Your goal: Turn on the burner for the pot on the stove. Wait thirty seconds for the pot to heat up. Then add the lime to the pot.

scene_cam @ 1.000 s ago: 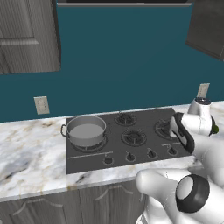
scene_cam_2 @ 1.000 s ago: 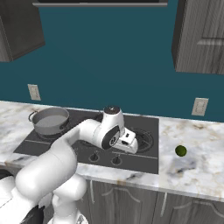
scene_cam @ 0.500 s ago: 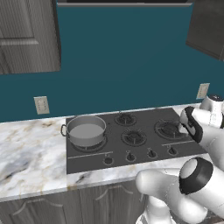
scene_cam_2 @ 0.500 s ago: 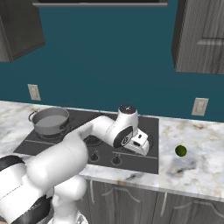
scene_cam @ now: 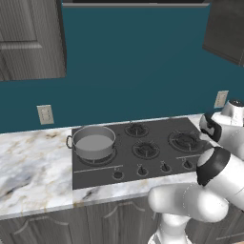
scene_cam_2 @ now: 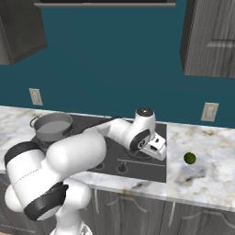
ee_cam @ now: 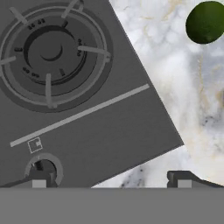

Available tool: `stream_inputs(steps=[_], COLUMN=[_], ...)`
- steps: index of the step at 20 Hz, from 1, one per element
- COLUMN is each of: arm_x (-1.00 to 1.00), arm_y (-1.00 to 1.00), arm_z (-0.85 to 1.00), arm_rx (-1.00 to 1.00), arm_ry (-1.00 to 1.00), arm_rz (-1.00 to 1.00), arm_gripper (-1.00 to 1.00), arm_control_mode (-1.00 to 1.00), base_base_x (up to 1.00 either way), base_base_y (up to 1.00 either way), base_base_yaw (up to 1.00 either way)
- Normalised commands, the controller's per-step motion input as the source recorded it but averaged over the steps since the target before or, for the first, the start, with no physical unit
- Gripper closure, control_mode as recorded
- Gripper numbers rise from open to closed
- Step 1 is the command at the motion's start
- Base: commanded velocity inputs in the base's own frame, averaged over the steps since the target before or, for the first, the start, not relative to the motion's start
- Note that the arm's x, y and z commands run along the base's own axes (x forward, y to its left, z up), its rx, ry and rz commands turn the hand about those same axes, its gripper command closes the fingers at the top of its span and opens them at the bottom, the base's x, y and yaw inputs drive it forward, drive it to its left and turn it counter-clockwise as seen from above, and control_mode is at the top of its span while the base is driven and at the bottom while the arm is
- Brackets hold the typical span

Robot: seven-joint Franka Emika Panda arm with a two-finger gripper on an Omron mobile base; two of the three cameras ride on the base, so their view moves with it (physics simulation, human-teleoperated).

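- Marbled white countertop (scene_cam_2: 206, 176) carried the flat dark grey stove (scene_cam: 157, 159), set against a teal wall.
- Short grey steel pot (scene_cam: 94, 141) sat on the stove's burner at nine o'clock.
- Two-finger gripper (ee_cam: 111, 178) hovered over the stove's three o'clock corner, jaws spread wide, holding nothing.
- Small dark green lime (scene_cam_2: 189, 158) lay on the marble, near the stove's edge.

Marble counter (scene_cam_2: 206, 176), stove (scene_cam: 133, 157) set in middle, lime (scene_cam_2: 189, 158) on right, apparently resting loose
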Motion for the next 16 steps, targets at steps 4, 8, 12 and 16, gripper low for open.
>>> stream_inputs(steps=[4, 8, 12, 16], arm_x=[0.07, 0.0, 0.0, 0.0], arm_y=[-0.36, -0.45, -0.43, -0.35], arm_z=[0.0, -0.04, -0.02, 0.0], arm_rx=[0.0, 0.0, 0.01, 0.03], arm_ry=[0.0, 0.0, 0.0, 0.0], arm_rz=[-0.09, -0.1, -0.1, -0.06], arm_gripper=[-1.0, -1.0, -1.0, -1.0], arm_control_mode=[-1.0, -1.0, -1.0, -1.0], base_base_x=[0.0, 0.0, 0.0, 0.0], base_base_y=[0.0, 0.0, 0.0, 0.0], base_base_yaw=[0.0, 0.0, 0.0, 0.0])
